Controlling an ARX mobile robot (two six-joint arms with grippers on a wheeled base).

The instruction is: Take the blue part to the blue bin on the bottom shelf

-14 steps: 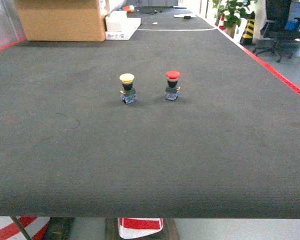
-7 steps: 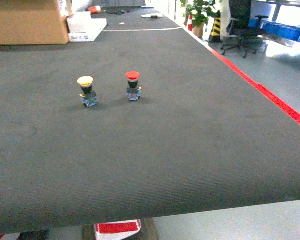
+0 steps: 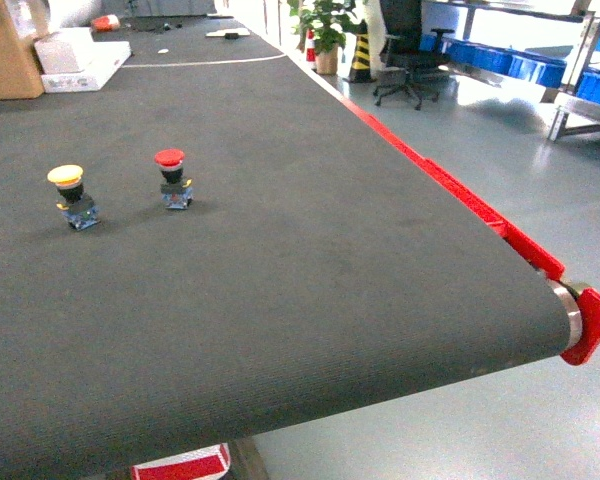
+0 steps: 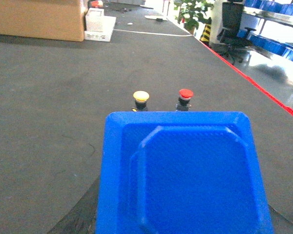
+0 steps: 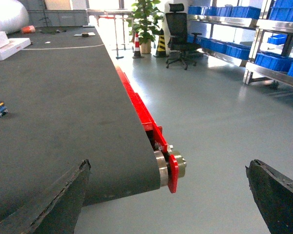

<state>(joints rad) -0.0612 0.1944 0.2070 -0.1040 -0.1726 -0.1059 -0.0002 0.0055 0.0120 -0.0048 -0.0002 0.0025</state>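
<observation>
The blue part [image 4: 185,170], a flat blue plastic piece with a raised eight-sided middle, fills the lower half of the left wrist view. My left gripper [image 4: 183,222] is shut on it, and only dark finger edges [image 4: 75,219] show beside it. In the right wrist view my right gripper [image 5: 168,195] stands open past the belt's end, over the floor, with nothing between its fingers [image 5: 53,200]. Blue bins [image 5: 234,48] sit on steel racks at the far right; the lowest visible tier [image 5: 276,75] is a steel shelf. Neither gripper shows in the head view.
A yellow push button [image 3: 72,195] and a red one [image 3: 172,178] stand on the dark conveyor belt [image 3: 280,260]. The belt's red end cap and roller [image 3: 580,320] mark its right corner. An office chair [image 3: 405,60], a plant and a cardboard box [image 4: 39,19] lie beyond.
The head view has swung to the right: both buttons have slid left in the picture, and the belt's red end, the floor and the racks have come into view.
</observation>
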